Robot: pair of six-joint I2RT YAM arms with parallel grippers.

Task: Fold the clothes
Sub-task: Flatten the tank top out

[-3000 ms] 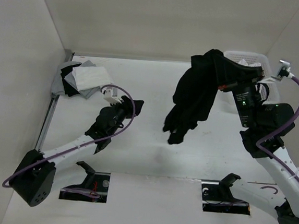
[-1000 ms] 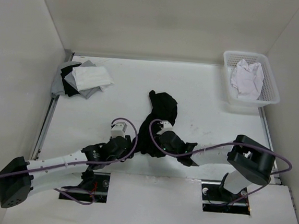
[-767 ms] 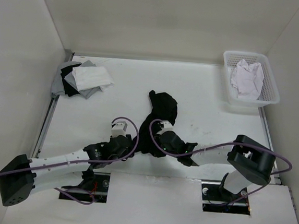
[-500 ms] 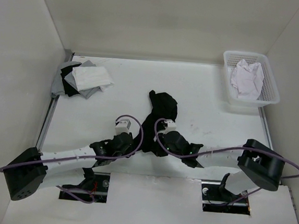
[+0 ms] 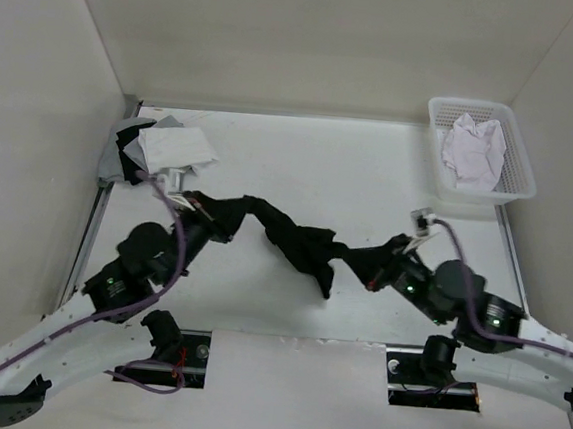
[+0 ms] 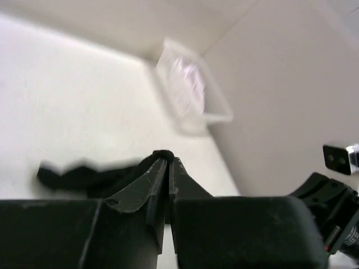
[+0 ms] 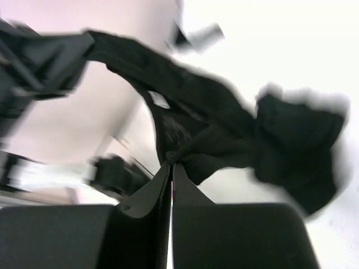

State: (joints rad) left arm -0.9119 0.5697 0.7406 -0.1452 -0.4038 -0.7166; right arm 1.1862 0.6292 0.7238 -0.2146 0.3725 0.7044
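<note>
The clothes (image 5: 299,244), a black garment, hang stretched in a sagging band between my two grippers over the middle of the table. My left gripper (image 5: 224,219) is shut on its left end; in the left wrist view (image 6: 164,156) a fold of black fabric (image 6: 84,174) is pinched at the tips. My right gripper (image 5: 361,256) is shut on the right end; in the right wrist view (image 7: 171,162) the fabric (image 7: 224,129) bunches just past the tips and trails away. A tail of the garment hangs down in the middle.
A pile of grey, white and black garments (image 5: 157,151) lies at the back left. A white basket (image 5: 521,155) holding a white cloth (image 5: 473,149) stands at the back right, also in the left wrist view (image 6: 190,92). Walls close in the table on three sides.
Both grippers shut on the black garment near the table's front, then lifted and drew apart, left to the left and right to the right, stretching it from a crumpled heap into a band.
</note>
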